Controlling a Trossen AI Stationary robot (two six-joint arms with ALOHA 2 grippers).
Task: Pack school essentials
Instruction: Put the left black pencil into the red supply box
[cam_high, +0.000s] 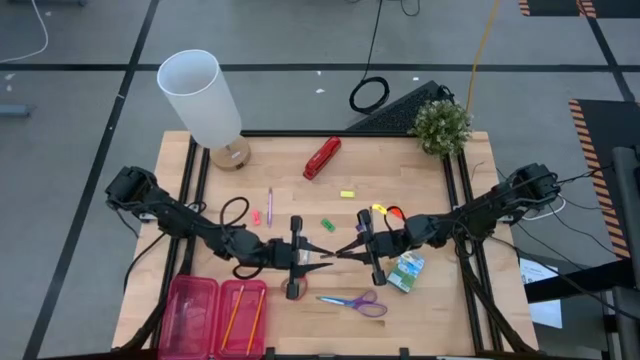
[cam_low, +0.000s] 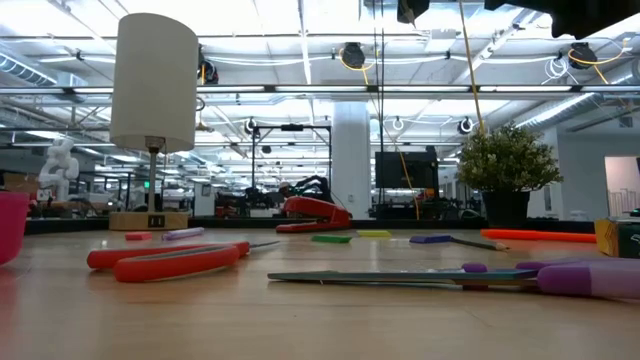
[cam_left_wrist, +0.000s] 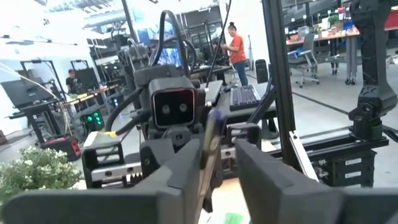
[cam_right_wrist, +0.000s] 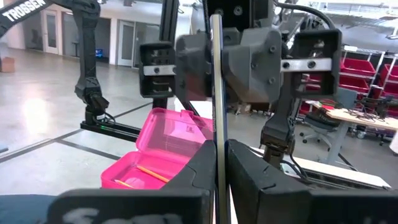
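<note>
The right wrist view shows right gripper (cam_right_wrist: 219, 163) pinching the pen (cam_right_wrist: 217, 81).

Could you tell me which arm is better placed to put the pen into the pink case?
Left: the pink case lies on its side, and the left tool brackets the pen the right tool holds.

Table (cam_high: 400, 175): light wood planks, matt, visible grain. Pencil case (cam_high: 217, 315), lower left of the high view: translucent glossy pink plastic. Stapler (cam_high: 322, 157): glossy red plastic. Lamp (cam_high: 200, 97) shade: matt white, base wood. Gripper fingers (cam_left_wrist: 180, 177): matt dark plastic. Purple scissors (cam_high: 355, 302): plastic handles, metal blades.
</note>
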